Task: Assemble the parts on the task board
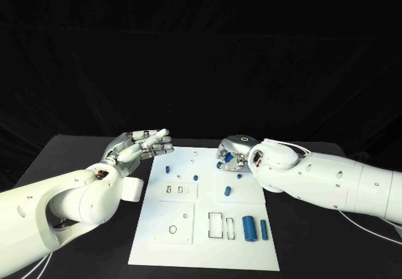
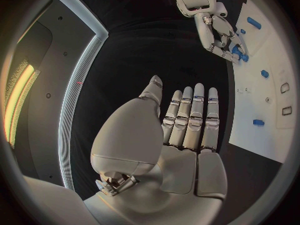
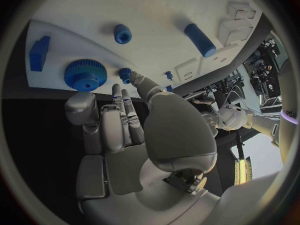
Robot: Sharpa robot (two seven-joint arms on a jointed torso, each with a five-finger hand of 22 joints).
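Head view: two blue rods (image 1: 250, 228) lie on the white board (image 1: 205, 244), nearer than either hand. Beyond them, the left hand (image 1: 138, 147) hovers off the board's side, fingers straight, holding nothing. The right hand (image 1: 232, 156) curls at the far edge, just beside a blue gear (image 3: 85, 75); whether it grips anything I cannot tell.

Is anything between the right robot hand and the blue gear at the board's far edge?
Yes, a small blue gear. In the right wrist view the right robot hand has its thumb tip right at this small gear, between it and the larger blue gear on the task board.
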